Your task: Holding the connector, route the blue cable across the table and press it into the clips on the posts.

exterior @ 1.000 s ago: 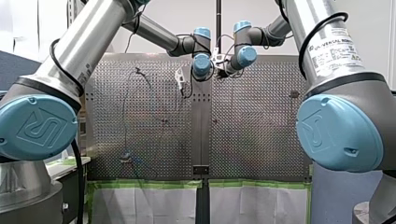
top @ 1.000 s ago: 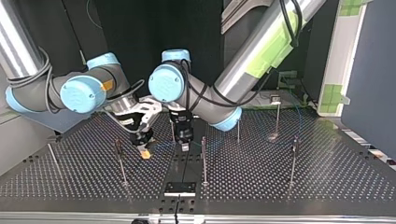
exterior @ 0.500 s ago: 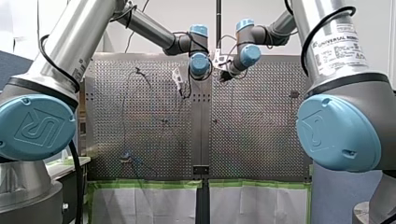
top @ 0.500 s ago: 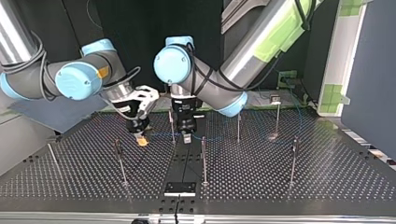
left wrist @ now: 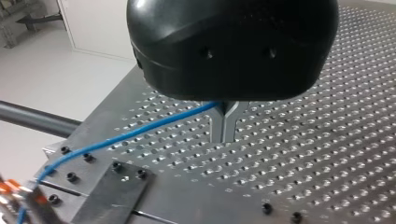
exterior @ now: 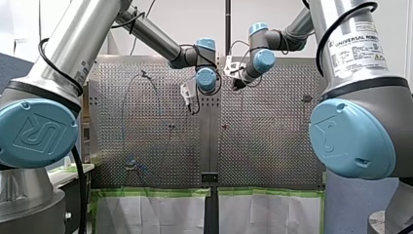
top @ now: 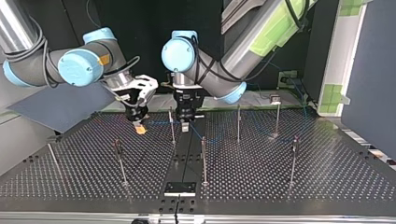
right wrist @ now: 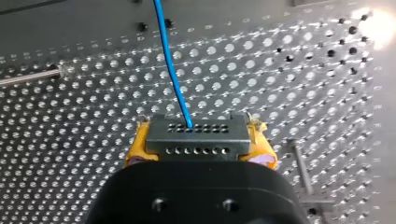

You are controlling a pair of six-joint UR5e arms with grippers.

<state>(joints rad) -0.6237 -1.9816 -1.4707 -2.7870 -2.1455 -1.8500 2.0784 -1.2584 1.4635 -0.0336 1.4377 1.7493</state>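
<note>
In the right wrist view my right gripper is shut on a grey connector, gripped between its yellow pads. The blue cable leaves the connector and runs ahead over the perforated table. My left gripper has its metal fingers shut on the blue cable, which trails off to one side. In the top view my right gripper hangs left of a thin post, and my left gripper hangs just right of it. The cable spans between them.
Several thin posts stand on the table, such as one near the middle, one further right and one at the left. A dark plate lies at the near edge. The cable carries on to the top view's right.
Both grippers have moved away from the top view's camera, toward the arms' side of the table, carrying the connector and the cable along. Both grips are unchanged.
</note>
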